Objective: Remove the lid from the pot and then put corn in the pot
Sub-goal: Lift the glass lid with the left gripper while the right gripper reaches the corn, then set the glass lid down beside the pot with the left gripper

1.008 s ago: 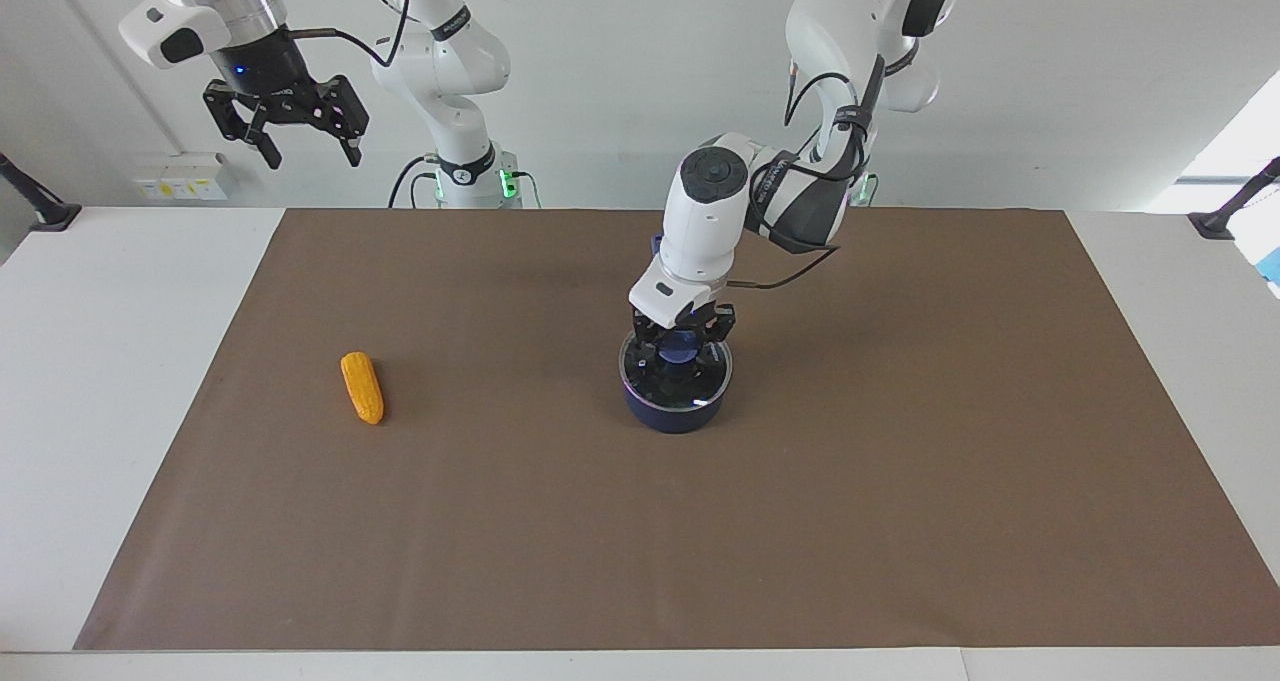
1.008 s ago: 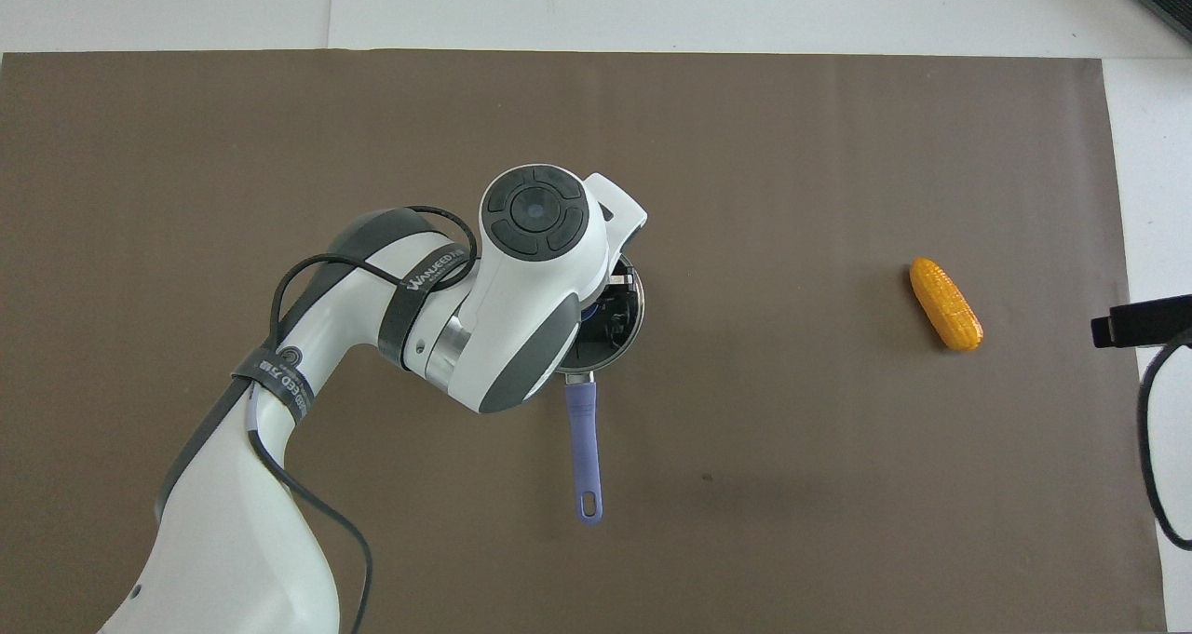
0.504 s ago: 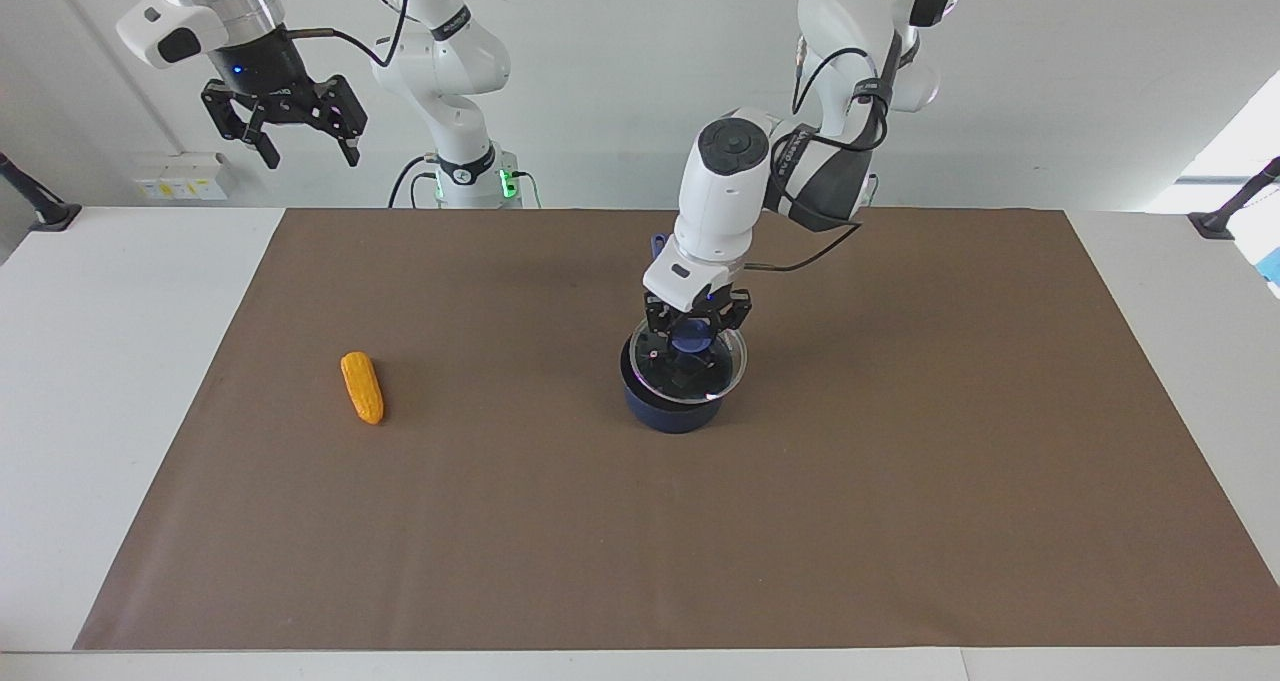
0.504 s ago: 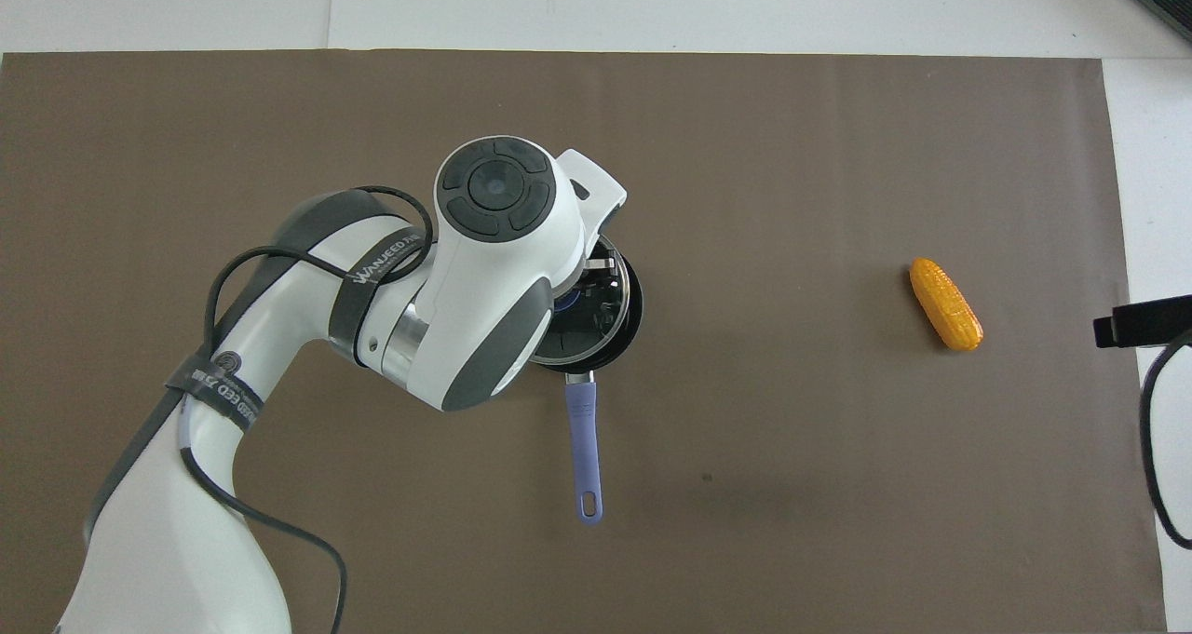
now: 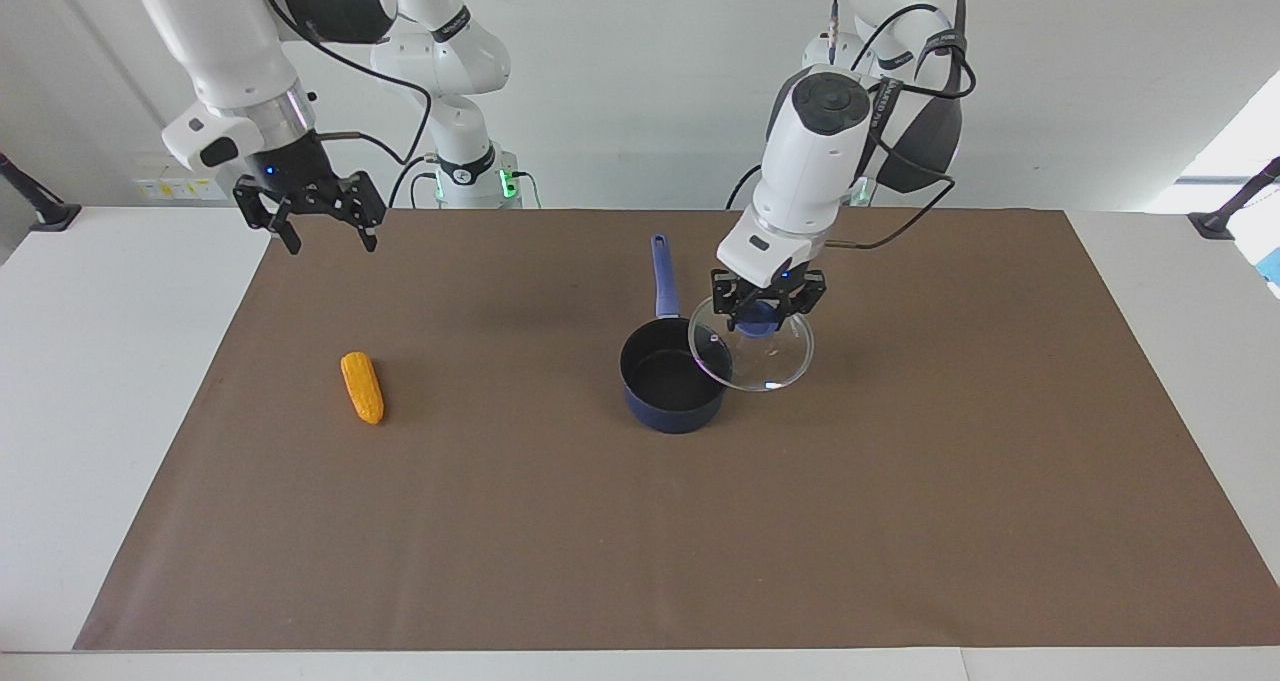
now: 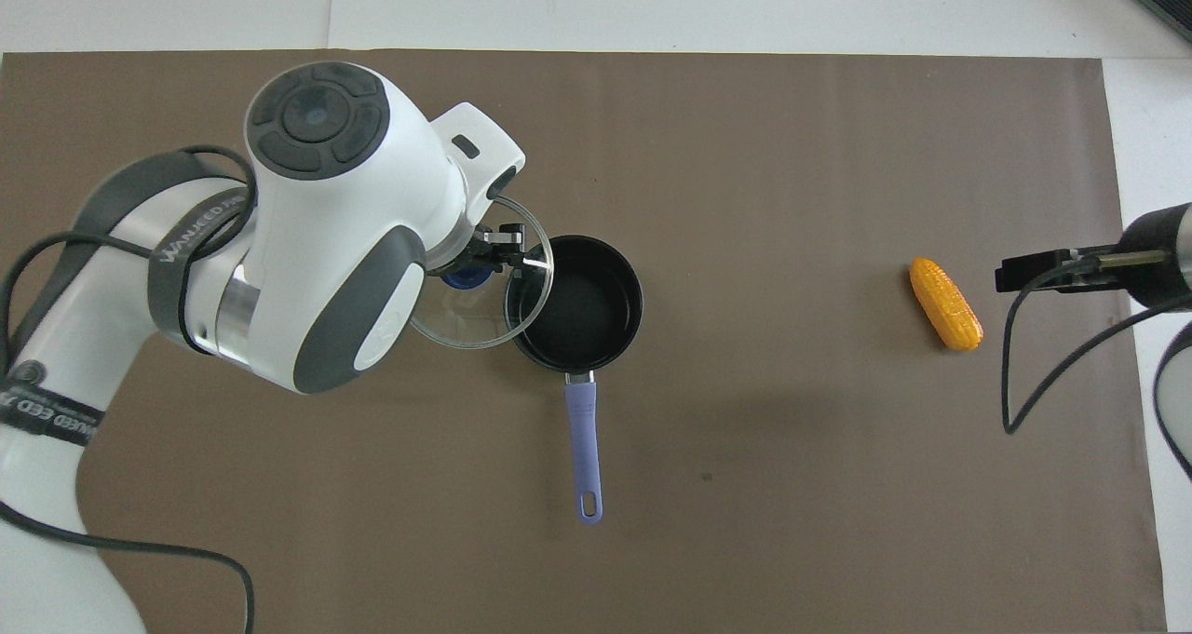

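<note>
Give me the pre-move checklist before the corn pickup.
1. Lid off the pot: ok, held up by its knob.
2. Left tool shut on the knob: ok.
3. Pot open, nothing in it: ok.
4. Corn lying free on the brown mat: ok.
5. Right tool open: ok.
6. Right tool over the corn: not ok, it hangs in the air nearer the mat's edge.
</note>
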Available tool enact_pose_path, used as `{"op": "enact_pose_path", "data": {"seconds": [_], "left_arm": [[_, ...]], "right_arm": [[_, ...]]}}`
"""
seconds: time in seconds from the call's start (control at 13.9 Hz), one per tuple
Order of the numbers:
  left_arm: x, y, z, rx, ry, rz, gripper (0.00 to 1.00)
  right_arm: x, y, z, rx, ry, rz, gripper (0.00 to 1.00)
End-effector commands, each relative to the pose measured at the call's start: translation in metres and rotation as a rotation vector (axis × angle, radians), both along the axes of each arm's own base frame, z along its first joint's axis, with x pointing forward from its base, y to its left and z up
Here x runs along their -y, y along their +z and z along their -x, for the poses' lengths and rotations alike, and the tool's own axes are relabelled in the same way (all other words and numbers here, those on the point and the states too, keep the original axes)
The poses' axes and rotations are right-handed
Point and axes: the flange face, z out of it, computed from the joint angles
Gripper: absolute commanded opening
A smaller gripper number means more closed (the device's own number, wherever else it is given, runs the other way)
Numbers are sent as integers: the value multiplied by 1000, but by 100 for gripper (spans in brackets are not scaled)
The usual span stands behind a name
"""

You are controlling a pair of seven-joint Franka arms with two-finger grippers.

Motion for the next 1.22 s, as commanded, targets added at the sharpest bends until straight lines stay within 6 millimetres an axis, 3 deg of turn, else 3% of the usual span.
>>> {"op": "enact_pose_path", "data": {"seconds": [0.0,0.22,0.58,0.94,1.15], "left_arm": [[-35,18,-2,-20,-57,1,0],[-73,29,-10,-23,-102,0,0],[-145,38,-20,-56,-177,-6,0],[-223,27,-24,-77,-234,2,0],[-243,13,-13,-62,-254,3,0]], "right_arm": [[1,-57,-22,-16,31,18,100],[2,-121,-36,-23,121,27,100],[13,-180,-51,0,368,51,100],[73,-264,-44,-36,572,51,100],[76,-275,-39,-36,571,47,100]]}}
